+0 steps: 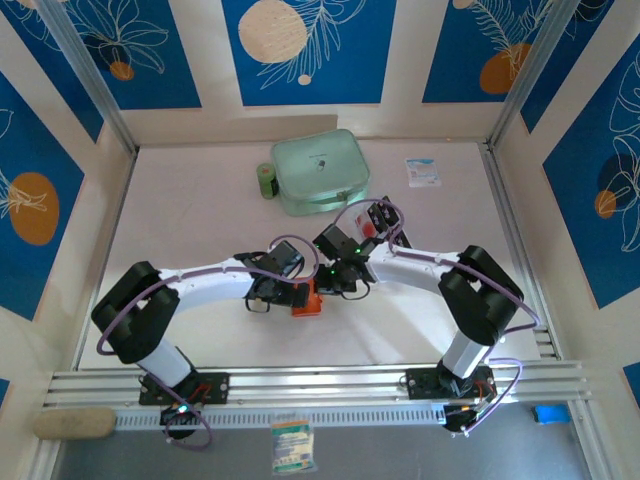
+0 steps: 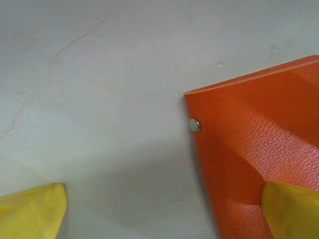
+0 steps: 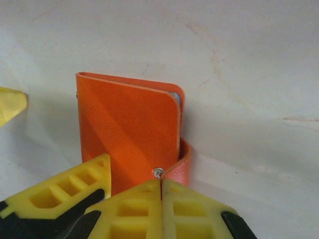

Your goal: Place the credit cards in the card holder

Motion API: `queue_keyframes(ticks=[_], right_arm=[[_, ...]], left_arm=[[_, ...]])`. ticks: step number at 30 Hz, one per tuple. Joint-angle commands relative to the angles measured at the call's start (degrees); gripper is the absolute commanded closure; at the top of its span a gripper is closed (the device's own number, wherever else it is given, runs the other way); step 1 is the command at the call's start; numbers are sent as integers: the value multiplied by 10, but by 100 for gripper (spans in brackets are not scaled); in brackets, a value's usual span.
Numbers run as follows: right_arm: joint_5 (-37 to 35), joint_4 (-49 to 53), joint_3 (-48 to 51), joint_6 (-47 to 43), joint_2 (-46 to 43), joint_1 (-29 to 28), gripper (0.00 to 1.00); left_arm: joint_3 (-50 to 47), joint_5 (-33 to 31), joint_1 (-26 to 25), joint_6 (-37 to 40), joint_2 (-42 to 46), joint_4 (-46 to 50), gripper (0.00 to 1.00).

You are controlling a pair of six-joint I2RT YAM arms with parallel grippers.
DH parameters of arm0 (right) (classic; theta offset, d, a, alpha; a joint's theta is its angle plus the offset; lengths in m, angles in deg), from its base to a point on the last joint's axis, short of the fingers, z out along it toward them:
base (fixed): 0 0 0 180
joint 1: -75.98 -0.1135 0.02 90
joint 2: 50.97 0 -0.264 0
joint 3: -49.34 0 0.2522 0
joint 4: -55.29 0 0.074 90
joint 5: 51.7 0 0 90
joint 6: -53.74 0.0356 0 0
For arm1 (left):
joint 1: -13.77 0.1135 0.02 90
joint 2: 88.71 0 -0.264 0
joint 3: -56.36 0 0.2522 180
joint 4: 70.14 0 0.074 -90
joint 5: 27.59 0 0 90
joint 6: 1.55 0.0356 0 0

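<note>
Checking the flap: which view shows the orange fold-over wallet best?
Right wrist: the orange fold-over wallet is close up, flap and snap visible. Left wrist catches one corner; top external, a small distant patch.

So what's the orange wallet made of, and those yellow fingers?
The card holder looks like leather or faux leather: matte, with a pebbly grain. Its snap is shiny, likely metal. The yellow fingers look like hard moulded or printed plastic, with hollow cells.
</note>
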Motion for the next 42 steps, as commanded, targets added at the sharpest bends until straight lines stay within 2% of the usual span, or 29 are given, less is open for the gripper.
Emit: queue_keyframes(ticks=[1,19,42], right_arm=[[25,-9,-19,2,14,-7,100],[29,-13,-19,9,51,-21,100],[6,-32,54,45,67,-63,100]], left_arm=[[-20,-42,-2,4,-28,48,0],[-24,-40,-2,3,-28,44,0],[-25,-37,-2,-2,-26,43,0]])
